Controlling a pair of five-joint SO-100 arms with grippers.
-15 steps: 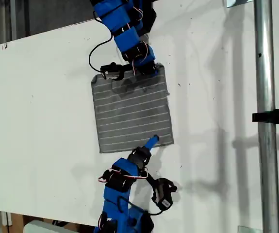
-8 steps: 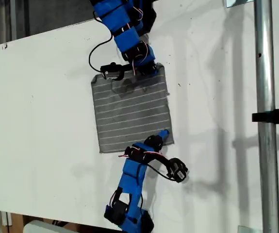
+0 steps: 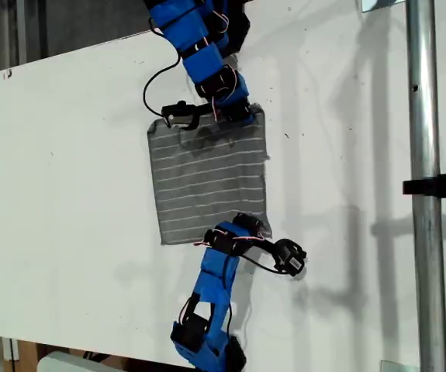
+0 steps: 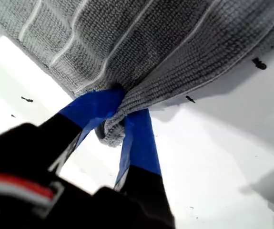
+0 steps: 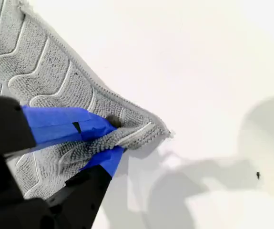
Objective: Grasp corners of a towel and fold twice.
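my first gripper (image 4: 119, 125), blue jaws pinching towel (image 4: 141, 52) corner, white table (image 4: 213, 157)

No readable txt, labels, brands, nos. or signs in any view.
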